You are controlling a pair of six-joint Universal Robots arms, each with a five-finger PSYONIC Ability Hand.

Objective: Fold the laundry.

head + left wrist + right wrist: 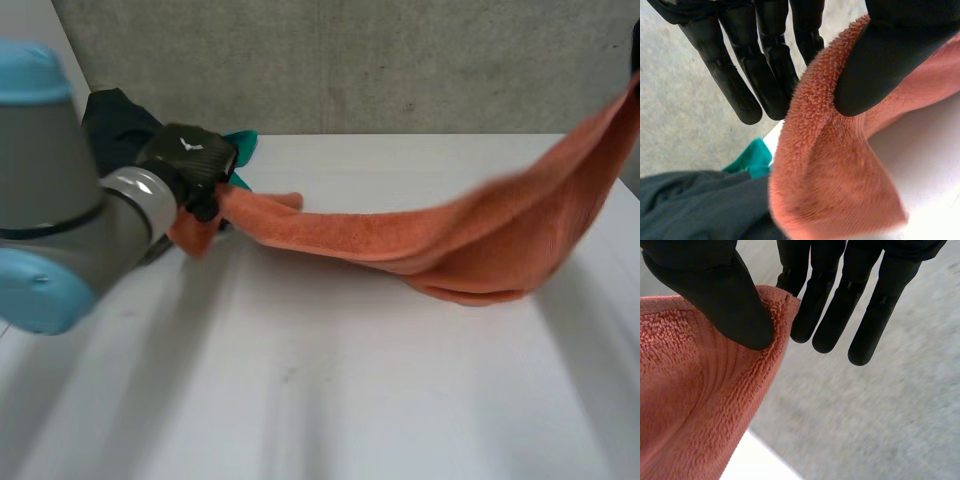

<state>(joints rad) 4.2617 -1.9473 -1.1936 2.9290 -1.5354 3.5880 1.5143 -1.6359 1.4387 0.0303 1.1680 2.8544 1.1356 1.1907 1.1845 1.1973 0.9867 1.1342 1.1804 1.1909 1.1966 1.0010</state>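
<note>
An orange towel (470, 250) hangs stretched between my two hands, and its sagging middle touches the white table (330, 400). My left hand (190, 160) holds the towel's left end well above the table's back left. In the left wrist view its thumb (890, 55) pinches the towel's edge (830, 175) against the fingers (770, 75). The towel's right end rises high at the table's right side. There my right hand (715, 295) pinches a corner of the towel (685, 405) between thumb and fingers.
A dark garment (120, 120) and a teal cloth (243, 145) lie heaped at the table's back left, just behind my left hand. A grey concrete wall (400, 60) runs along the table's far edge.
</note>
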